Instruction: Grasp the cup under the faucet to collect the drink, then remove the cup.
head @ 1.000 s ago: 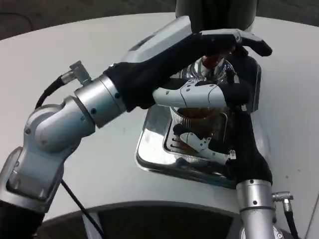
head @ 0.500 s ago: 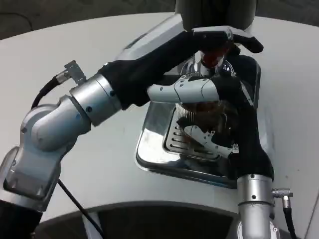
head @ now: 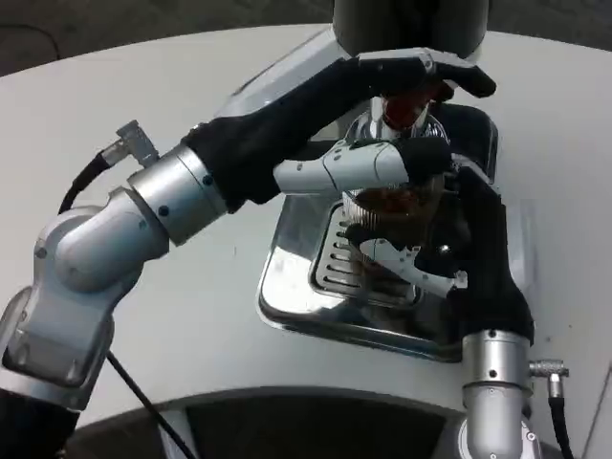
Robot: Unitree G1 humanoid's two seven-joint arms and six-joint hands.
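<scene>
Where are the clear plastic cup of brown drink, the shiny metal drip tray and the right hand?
clear plastic cup [head: 390, 212]: head view, on its upper wall.
shiny metal drip tray [head: 298, 306]: head view, front-left rim.
right hand [head: 421, 258]: head view, on the fingers around the cup.

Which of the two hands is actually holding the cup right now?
The right hand: its fingers wrap the clear cup over the drip tray. The left hand reaches higher, at the dispenser's red tap.

A round white table fills most of the view. Beyond its far edge lies dark grey floor. Soft, even light leaves faint shadows on the tabletop.
</scene>
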